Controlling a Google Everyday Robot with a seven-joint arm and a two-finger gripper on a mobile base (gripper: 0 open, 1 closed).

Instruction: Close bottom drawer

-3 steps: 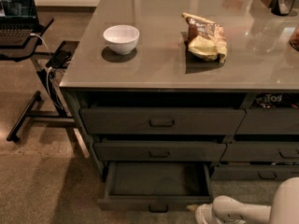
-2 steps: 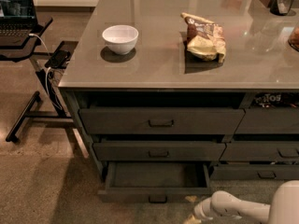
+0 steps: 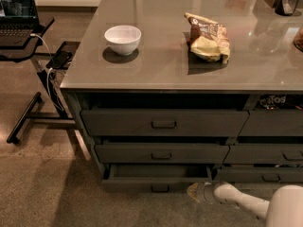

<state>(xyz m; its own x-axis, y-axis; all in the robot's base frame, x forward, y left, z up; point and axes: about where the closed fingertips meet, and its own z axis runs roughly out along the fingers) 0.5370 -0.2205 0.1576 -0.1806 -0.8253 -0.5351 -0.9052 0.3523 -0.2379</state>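
A grey table (image 3: 161,77) seen from above its front edge, with stacks of dark drawers beneath the top. The bottom drawer (image 3: 137,182) sits lowest in the wide stack under the table's front left corner, just above the floor (image 3: 47,193). It stands out a little from the two taller drawers above it, and a thin strip of its dark, bare inside shows behind its slim front. Your task looks mostly done but not finished: the front is not yet flush with the stack, so a short push toward the table is what remains.

The gripper (image 3: 193,192) is low at the floor, on the end of a white arm (image 3: 236,200) that reaches in from the lower right. It is just beside the right end of the drawer's front. You cannot tell whether it touches the front, but the gripper is slightly apart.

For room, you have bare floor in front of the drawer and off the table's left corner. Another drawer stack (image 3: 270,174) lies just right of the gripper. A rolling laptop stand (image 3: 28,115) stands well apart beyond the left edge. On top, a white bowl (image 3: 122,39) near the left edge and a snack bag (image 3: 208,41) near the middle are clear of the work.
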